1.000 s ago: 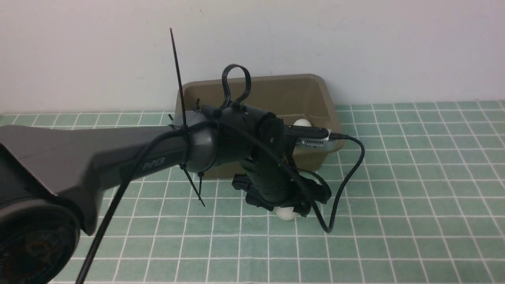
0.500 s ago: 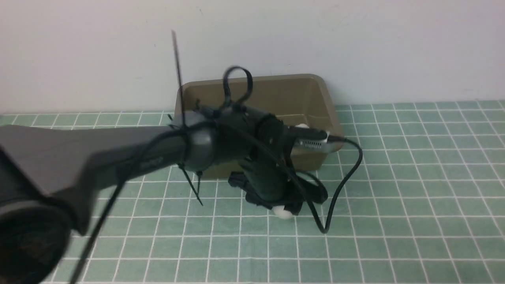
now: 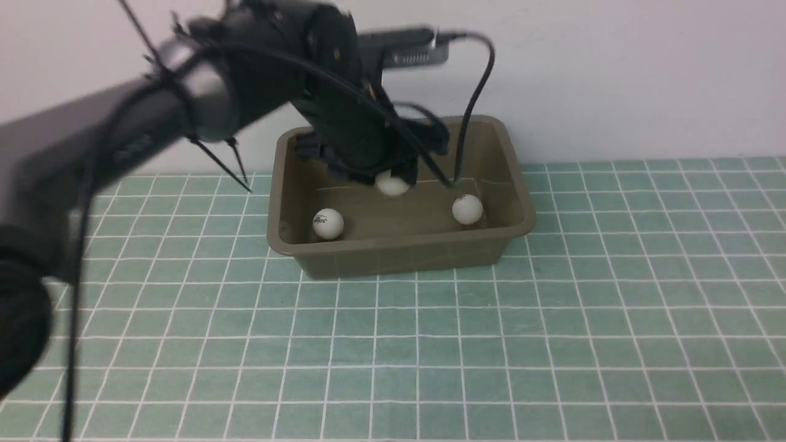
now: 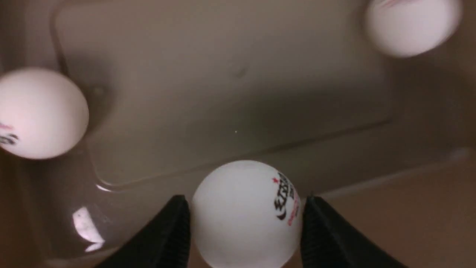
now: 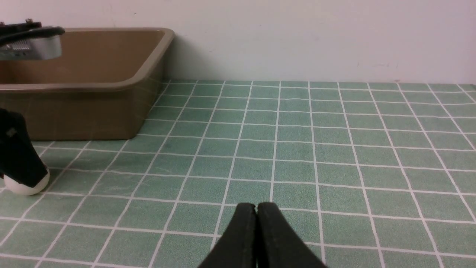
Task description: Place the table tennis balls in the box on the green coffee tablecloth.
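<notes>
Table tennis balls are occupying two levels relative to the box (image 3: 393, 261): two are lying inside it, and one is hanging above its interior. The first ball (image 3: 328, 224) is resting on the box floor near the left end, showing its dark print; the second ball (image 3: 467, 209) is resting near the right end. The sloping walls are enclosing both, presumably keeping them from rolling away.

The left gripper (image 4: 246, 222) is pinching the third ball (image 3: 392, 185) between its two fingertips, one on each side. This opposed grip is likely serving to centre the round surface and prevent it from slipping out. The arm is holding the ball over the box, apparently so that a release will let it drop inside the rim. The right gripper (image 5: 256, 208) is keeping its fingertips pressed together, gripping nothing, to the right of the box.

The box is sitting upright on the green coffee tablecloth (image 3: 399, 344), its open top exposing the load. The task is apparently nearing completion, with the release pending. Caution: a release too close to the rim could be sending the ball outside the box.
</notes>
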Tool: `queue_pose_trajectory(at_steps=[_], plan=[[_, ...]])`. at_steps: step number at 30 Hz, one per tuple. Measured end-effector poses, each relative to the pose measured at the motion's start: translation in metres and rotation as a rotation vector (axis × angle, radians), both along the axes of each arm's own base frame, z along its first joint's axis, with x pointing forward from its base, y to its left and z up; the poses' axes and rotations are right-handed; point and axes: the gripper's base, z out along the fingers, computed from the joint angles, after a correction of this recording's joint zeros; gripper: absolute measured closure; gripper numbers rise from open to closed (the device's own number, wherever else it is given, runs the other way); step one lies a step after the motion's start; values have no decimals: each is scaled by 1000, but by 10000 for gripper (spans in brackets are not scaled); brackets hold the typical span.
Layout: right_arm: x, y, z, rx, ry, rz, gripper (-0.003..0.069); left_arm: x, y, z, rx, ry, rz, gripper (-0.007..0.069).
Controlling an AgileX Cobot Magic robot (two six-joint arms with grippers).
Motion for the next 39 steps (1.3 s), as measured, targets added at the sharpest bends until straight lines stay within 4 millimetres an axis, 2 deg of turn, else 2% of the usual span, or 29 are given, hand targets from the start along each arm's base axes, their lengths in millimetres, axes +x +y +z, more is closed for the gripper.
queue_pose_trajectory(at_steps=[2, 4, 7, 9, 10, 15, 17, 19, 24, 27, 28, 31, 39], plan=[[0, 0, 0, 0, 0, 0, 676, 2, 1, -10, 12, 18, 3, 252], [0, 0, 0, 0, 0, 0, 676, 3, 1, -11, 16, 17, 2, 193], [0, 0, 0, 0, 0, 0, 676, 0, 3, 4, 5, -2, 5, 132], [0, 0, 0, 0, 0, 0, 676, -6, 6, 21, 12, -10, 1, 155], [0, 0, 0, 0, 0, 0, 676, -10, 9, 33, 24, -18, -5, 195], [0, 0, 0, 0, 0, 0, 676, -54, 41, 127, 108, -119, -28, 560], [0, 0, 0, 0, 0, 0, 676, -75, 55, 150, 147, -140, -29, 606], [0, 0, 0, 0, 0, 0, 676, -111, 75, 161, 179, -147, -29, 627], [0, 0, 0, 0, 0, 0, 676, -190, 105, 127, 73, -154, -49, 626], [0, 0, 0, 0, 1, 0, 676, -232, 119, 99, -56, -250, -45, 626], [0, 0, 0, 0, 1, 0, 676, -243, 124, 96, -100, -311, -37, 626], [0, 0, 0, 0, 1, 0, 676, -270, 137, 79, -159, -409, -24, 626], [0, 0, 0, 0, 1, 0, 676, -306, 156, 57, -179, -480, -27, 626]])
